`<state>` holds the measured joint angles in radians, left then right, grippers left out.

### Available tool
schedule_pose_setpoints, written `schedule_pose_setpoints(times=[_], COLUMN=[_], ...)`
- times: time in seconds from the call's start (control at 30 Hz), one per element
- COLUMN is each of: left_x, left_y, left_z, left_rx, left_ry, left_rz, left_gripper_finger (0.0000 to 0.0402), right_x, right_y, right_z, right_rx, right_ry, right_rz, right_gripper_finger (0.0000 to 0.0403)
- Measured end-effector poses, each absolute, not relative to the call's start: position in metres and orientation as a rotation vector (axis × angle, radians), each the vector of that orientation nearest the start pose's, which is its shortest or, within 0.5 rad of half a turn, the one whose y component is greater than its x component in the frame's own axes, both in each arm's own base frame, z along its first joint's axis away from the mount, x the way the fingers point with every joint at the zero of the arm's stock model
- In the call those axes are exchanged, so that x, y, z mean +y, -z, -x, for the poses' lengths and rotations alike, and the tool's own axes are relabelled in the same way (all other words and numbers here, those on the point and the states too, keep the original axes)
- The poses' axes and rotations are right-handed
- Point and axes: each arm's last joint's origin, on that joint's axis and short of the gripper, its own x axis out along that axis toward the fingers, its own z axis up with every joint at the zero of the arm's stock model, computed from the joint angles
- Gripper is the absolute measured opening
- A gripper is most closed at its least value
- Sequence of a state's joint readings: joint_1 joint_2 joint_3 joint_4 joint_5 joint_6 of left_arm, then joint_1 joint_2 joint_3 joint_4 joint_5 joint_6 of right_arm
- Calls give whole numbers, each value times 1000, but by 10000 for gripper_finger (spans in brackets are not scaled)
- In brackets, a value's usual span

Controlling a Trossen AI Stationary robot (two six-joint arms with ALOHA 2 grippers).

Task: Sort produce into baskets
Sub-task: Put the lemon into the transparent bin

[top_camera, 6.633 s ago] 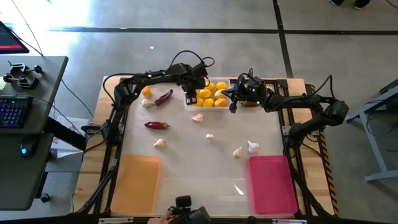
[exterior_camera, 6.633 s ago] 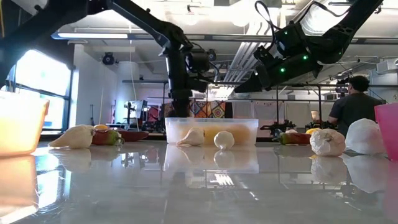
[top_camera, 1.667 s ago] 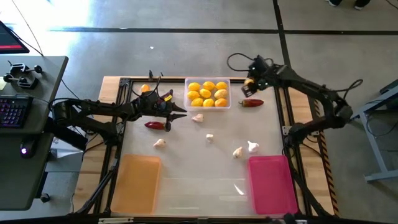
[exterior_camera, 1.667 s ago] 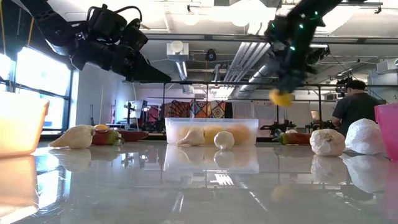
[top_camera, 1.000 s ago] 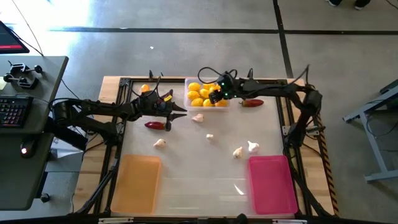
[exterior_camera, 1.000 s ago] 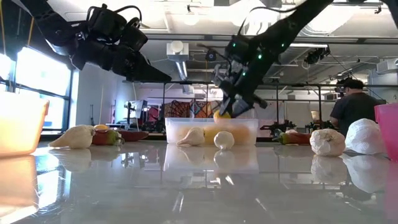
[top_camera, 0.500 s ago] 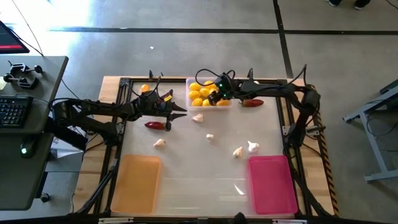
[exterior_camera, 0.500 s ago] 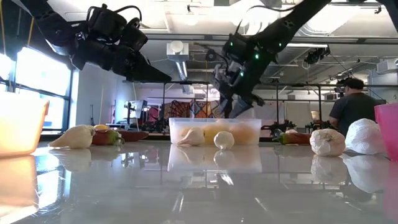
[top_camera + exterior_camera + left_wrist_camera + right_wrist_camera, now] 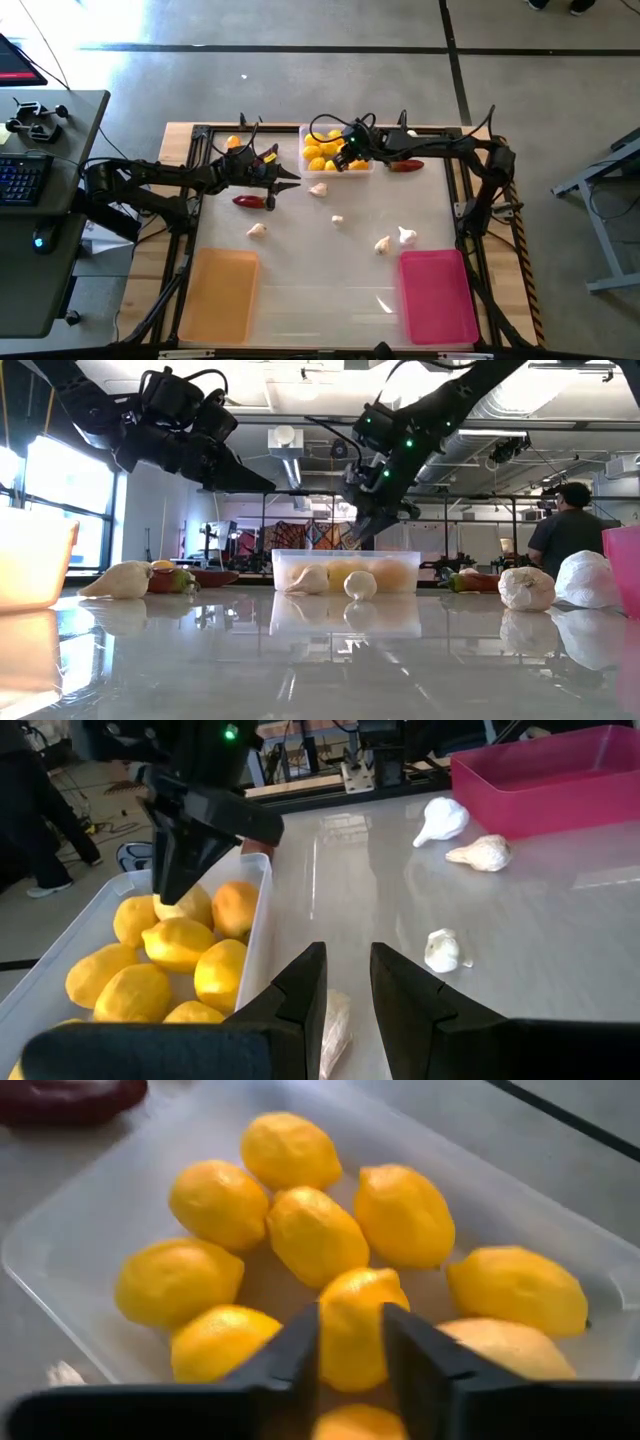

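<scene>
My right claw [image 9: 343,152] carried a lemon [image 9: 352,1328] from the far right edge of the worktop over to the clear tray [image 9: 305,168]; that lemon now lies among the others, and the claw is just above the tray, fingers parted. My left claw [image 9: 292,178] pulled back from the tray to above the near chili [image 9: 252,201]. The tray shifted slightly right.
</scene>
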<state>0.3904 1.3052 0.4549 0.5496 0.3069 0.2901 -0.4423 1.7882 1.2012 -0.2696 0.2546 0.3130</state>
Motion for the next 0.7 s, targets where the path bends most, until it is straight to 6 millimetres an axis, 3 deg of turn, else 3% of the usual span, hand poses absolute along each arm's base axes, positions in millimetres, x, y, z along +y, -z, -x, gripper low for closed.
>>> schedule_pose_setpoints(times=[0.1, 0.3, 0.43, 0.53, 0.7], left_x=[86, 87, 88, 88, 88], left_y=[-186, -185, -185, -184, -184], left_z=[-233, -233, -233, -233, -233], left_rx=[292, 293, 309, 317, 316], left_ry=[-41, -44, -86, -105, -107], left_rz=[-185, -186, -188, -189, -185], left_gripper_finger=[66, 66, 66, 66, 66], right_x=[-167, -173, -177, -173, -163], right_y=[-197, -181, -173, -180, -215], right_z=[-336, -338, -342, -344, -337], right_rx=[779, 802, 795, 787, 751], right_ry=[784, 775, 774, 745, 770], right_rz=[-360, -382, -360, -318, -238], right_gripper_finger=[15, 25, 7, 3, 1])
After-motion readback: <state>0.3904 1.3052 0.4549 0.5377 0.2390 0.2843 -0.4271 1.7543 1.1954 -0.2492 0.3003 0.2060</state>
